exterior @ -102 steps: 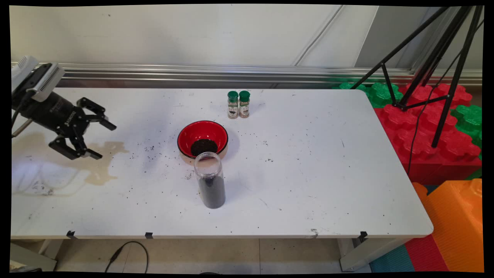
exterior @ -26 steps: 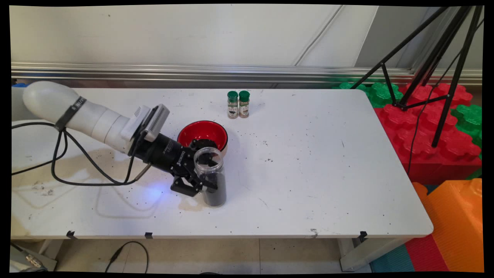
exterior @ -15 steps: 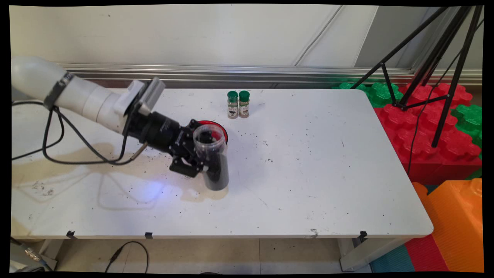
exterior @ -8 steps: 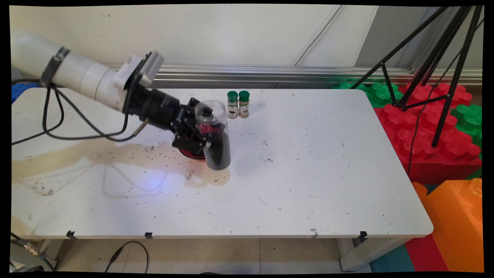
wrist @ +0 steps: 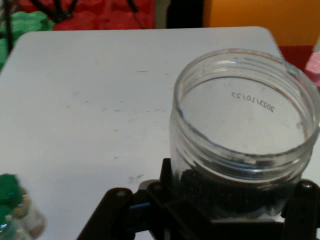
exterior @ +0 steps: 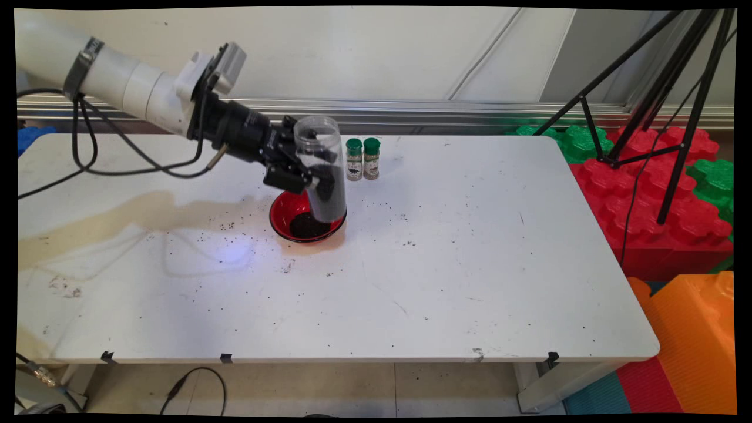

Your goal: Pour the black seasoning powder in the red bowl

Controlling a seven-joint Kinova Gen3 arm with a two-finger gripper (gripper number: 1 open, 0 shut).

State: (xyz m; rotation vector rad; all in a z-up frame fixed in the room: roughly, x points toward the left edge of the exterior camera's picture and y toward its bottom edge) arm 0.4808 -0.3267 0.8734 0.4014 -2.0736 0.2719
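While clamped on clear jar [exterior: 322, 167] of dark grains, gripper [exterior: 305, 166] holds it aloft, near upright, mouth open | jar hangs over red bowl [exterior: 286, 214], beside spice bottles [exterior: 363, 158] | lift stage, judged.

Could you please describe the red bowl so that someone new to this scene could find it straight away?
Start at the white table and look left of its middle, just in front of the two green-capped spice jars. The red bowl sits there beneath the clear jar held in the gripper. It is the only red dish, black-rimmed, holding dark grains.
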